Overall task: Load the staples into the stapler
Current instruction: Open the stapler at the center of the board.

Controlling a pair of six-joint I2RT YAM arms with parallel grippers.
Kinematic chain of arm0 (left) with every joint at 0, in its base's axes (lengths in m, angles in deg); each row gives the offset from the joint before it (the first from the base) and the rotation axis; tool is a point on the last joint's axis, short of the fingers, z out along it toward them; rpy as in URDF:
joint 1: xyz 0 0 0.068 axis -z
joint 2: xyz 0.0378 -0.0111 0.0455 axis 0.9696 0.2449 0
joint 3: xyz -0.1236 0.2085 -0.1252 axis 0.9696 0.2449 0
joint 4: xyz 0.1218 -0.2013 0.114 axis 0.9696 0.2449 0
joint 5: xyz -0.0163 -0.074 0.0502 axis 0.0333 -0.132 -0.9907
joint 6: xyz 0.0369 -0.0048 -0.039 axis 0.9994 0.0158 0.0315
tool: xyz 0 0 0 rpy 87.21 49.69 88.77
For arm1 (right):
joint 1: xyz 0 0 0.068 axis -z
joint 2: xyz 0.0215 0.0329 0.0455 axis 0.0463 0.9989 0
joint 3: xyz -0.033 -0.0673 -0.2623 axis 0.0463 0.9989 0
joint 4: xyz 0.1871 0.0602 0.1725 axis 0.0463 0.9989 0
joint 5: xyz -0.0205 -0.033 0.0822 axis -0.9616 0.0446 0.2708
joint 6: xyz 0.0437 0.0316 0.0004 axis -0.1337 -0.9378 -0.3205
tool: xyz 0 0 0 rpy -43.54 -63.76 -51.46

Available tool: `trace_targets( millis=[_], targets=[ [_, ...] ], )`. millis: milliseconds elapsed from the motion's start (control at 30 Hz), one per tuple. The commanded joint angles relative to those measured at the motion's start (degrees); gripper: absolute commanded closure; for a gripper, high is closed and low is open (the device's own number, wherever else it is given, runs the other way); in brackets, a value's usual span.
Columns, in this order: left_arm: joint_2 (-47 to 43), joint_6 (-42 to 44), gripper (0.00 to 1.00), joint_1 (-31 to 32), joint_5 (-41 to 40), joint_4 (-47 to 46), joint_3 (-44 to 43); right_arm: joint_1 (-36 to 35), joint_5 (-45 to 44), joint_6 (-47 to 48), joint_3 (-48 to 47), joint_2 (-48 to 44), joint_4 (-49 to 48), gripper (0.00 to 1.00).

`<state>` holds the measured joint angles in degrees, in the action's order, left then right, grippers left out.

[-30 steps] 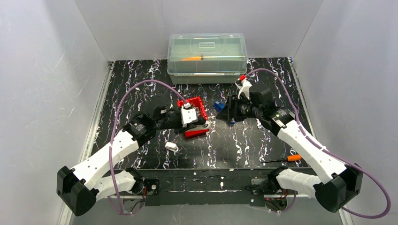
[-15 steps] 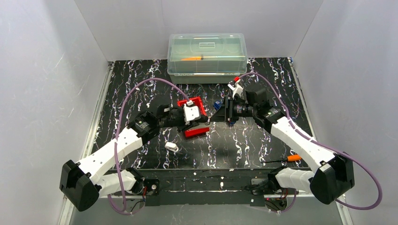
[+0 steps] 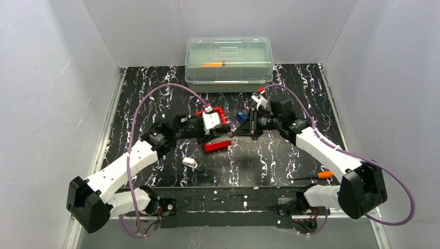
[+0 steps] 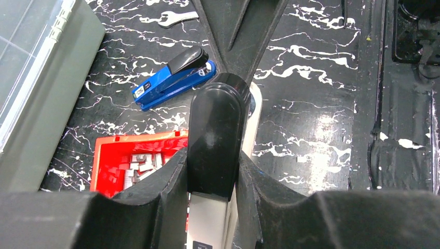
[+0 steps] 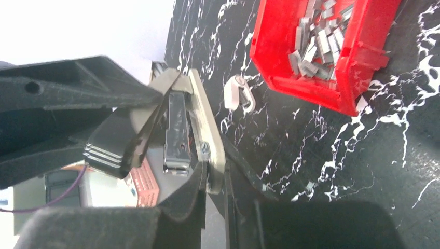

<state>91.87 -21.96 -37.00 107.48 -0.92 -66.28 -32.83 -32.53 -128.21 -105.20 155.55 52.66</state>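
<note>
My left gripper (image 3: 219, 133) (image 4: 212, 161) is shut on a black-and-white stapler (image 4: 215, 119), held just above the table beside the red bin (image 4: 110, 174). The stapler hangs open. Its black top (image 5: 117, 140) is swung away and the metal magazine (image 5: 176, 129) is bare. My right gripper (image 3: 237, 129) (image 5: 214, 179) faces the left one and pinches the stapler's beige base (image 5: 207, 135). Several loose silvery staples (image 4: 140, 163) (image 5: 316, 41) lie in the red bin (image 5: 311, 91) (image 3: 222, 115).
A blue stapler (image 3: 241, 116) (image 4: 174, 78) lies behind the grippers, near a clear lidded box (image 3: 228, 62). A small white piece (image 3: 190, 162) (image 5: 239, 93) lies left of centre. An orange-handled screwdriver (image 3: 324, 175) lies at the front right, and a wrench (image 4: 176, 19) shows in the left wrist view.
The right gripper has moved left to the stapler and closed on its base. The left arm has shifted the stapler slightly right, toward it.
</note>
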Motion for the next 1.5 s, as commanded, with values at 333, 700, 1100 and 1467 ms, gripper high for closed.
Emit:
trace_targets(
  millis=[333,700,1100,1467],
  targets=[
    [-8.72,-3.15,1.0,0.19,-0.31,-0.33,-1.31,6.43,-1.35,5.39,7.44,-6.57,9.59,0.99],
    [-15.78,1.09,1.0,0.13,-0.94,6.39,7.99,6.53,-8.99,10.43,12.4,-9.84,19.31,0.99],
    [-13.52,7.3,1.0,-0.48,-1.68,4.68,14.85,6.53,-13.02,11.37,18.17,-8.89,16.43,0.99],
    [-12.04,9.74,1.0,-1.81,-2.85,5.1,17.32,6.53,-18.68,10.3,22.02,-9.86,14.39,0.99]
  ],
)
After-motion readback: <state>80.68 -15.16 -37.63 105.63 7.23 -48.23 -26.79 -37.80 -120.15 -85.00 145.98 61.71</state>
